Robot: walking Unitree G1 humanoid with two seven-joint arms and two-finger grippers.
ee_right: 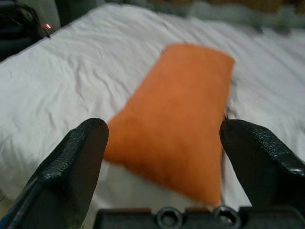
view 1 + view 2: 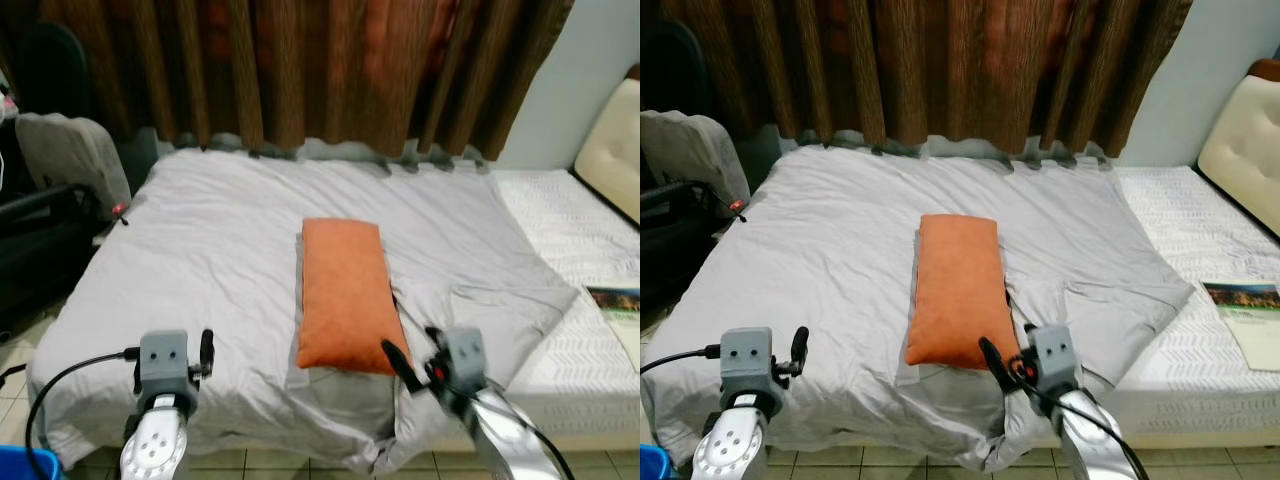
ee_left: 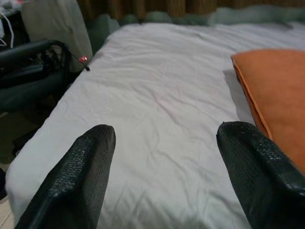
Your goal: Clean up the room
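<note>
From the head views, an orange pillow [image 2: 343, 293] lies crosswise mid-bed on the grey sheet [image 2: 220, 250], reaching toward the bed's near side edge. The left gripper [image 2: 205, 352] hovers near that edge.

In the left wrist view, its fingers [image 3: 81, 176] are spread over the sheet.

In the right wrist view, slightly blurred, the right gripper [image 1: 162, 157] is spread wide before the pillow, seemingly not touching.

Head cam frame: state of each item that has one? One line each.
orange pillow: flat on the sheet, not held
grey sheet: spread, wrinkled, part of mattress bare
curtain: drawn shut
magazine: closed, on bare mattress
left gripper: open, empty
right gripper: open, empty, facing the pillow
</note>
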